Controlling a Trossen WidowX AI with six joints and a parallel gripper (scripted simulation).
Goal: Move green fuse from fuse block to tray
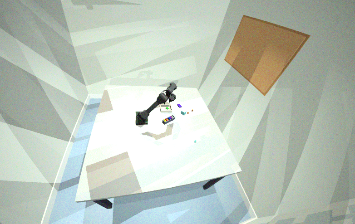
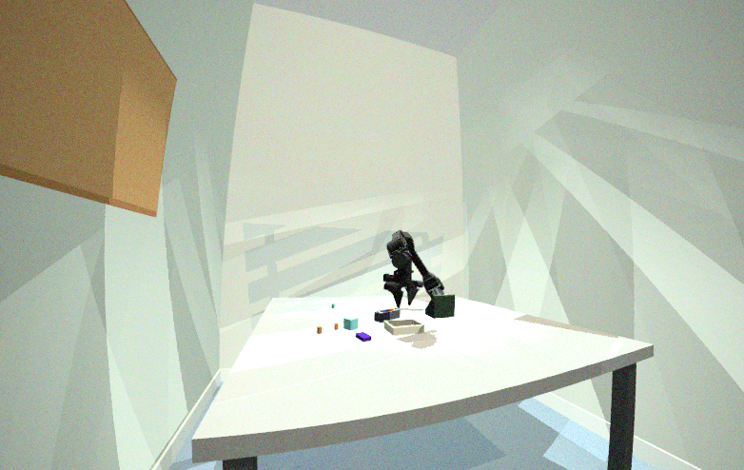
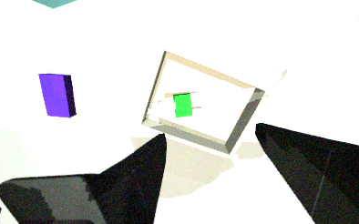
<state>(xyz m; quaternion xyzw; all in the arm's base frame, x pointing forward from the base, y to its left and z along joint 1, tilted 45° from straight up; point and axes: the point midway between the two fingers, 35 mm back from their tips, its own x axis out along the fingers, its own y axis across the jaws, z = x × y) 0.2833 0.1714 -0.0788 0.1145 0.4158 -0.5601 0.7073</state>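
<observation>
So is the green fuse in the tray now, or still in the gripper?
In the tray. The green fuse lies on the tray floor, and the gripper is open above it, holding nothing.

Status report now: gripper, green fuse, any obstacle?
Gripper open, holding nothing. Green fuse lying inside tray, released. Nothing in the way; purple block well aside.

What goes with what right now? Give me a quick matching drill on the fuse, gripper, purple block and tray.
Things:
1. green fuse
2. gripper
3. purple block
4. tray

States:
A. on the table, outside the tray
B. open, above the tray, holding nothing
C. lying inside the tray
D. holds one item, between the purple block and the arm's base

Pairs: 1-C, 2-B, 3-A, 4-D
</observation>
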